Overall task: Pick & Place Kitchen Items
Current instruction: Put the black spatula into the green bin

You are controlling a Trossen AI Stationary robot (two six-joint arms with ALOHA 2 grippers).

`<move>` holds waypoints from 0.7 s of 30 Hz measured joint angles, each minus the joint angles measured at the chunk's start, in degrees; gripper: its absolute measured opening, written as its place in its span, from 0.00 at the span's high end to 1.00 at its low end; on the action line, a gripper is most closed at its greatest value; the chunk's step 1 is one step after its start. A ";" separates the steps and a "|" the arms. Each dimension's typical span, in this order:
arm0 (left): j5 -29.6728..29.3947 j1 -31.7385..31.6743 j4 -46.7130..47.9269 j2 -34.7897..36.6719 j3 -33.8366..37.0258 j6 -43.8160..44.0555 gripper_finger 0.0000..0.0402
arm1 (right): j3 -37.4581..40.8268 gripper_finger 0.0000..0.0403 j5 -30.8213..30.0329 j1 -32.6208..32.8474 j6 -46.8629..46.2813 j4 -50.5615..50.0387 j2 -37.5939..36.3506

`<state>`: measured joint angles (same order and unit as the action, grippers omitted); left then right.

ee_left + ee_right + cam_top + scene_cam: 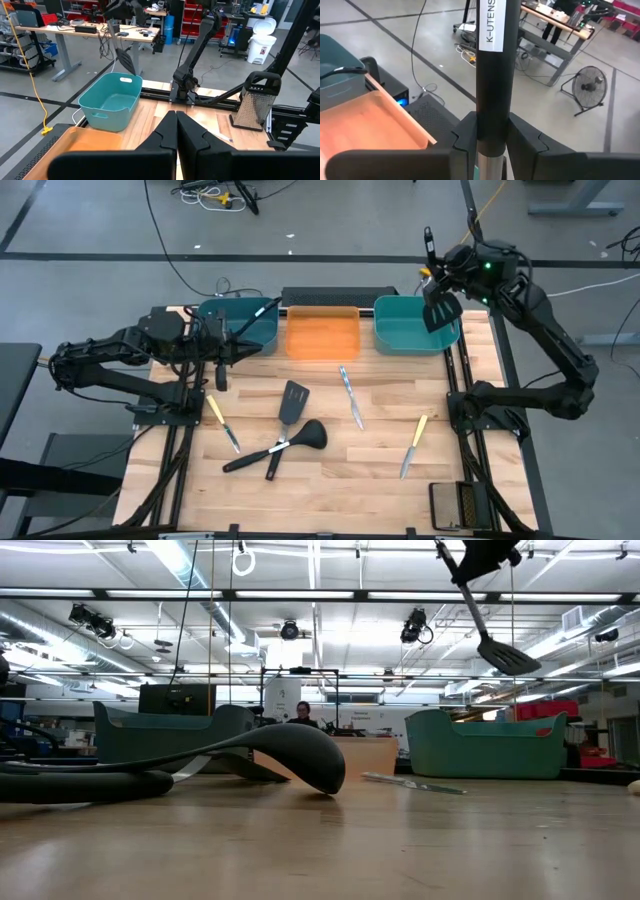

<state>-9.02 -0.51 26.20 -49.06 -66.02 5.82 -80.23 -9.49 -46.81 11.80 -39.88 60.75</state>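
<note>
Nearest my low camera lies a black ladle (290, 755), bowl down on the table (330, 470), and in the high view its handle crosses that of a slotted spatula (292, 402) near the table's middle. My right gripper (490, 132) is clamped on the handle of a second black slotted spatula (441, 309), which hangs blade down, high over the right teal bin (415, 330). The grip sits low on the handle, but I reckon the blade could swing; if I release from this height it may bounce off the bin's rim, or end up leaning out over the wall. I would lower it first. My left gripper (176, 131) is fully closed and holds nothing, waiting near the left teal bin (240, 320), which already has a long black utensil (252, 319) sticking out over its rim. The orange bin (322, 335) between them looks empty. Three knives remain on the wood: a yellow-handled knife (222, 423) on the left, a silver knife (351, 396) in the middle, another yellow-handled knife (413, 446) on the right. The crossed ladle and spatula worry me: lifting one could drag the other.
</note>
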 joint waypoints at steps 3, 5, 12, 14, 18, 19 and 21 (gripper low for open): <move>0.00 0.00 0.00 0.00 0.00 0.36 1.00 | 2.67 0.79 1.08 -0.59 -1.51 2.47 -0.24; 0.00 0.00 0.00 0.00 0.00 0.53 1.00 | 4.18 0.79 2.17 -1.07 -2.45 4.53 -0.45; 0.00 0.00 0.02 0.00 0.00 0.48 1.00 | 9.15 0.79 7.55 -2.28 -3.13 9.21 -1.64; 0.36 0.00 0.02 0.00 0.00 -0.23 1.00 | 10.50 0.79 10.31 -2.73 -1.69 9.82 -2.17; 1.39 0.00 0.02 0.00 0.00 -0.52 1.00 | 12.04 0.79 14.42 -3.62 -0.89 10.85 -2.36; 1.78 0.00 0.02 0.00 0.00 -0.57 1.00 | 12.27 0.79 15.44 -3.88 -1.07 11.27 -2.36; 2.48 0.00 0.02 0.00 -0.01 -0.71 1.00 | 12.69 0.79 16.64 -4.41 -1.27 12.80 -2.36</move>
<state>-6.54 -0.51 26.22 -49.06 -66.03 5.11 -67.54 7.15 -51.22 10.52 -27.09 58.39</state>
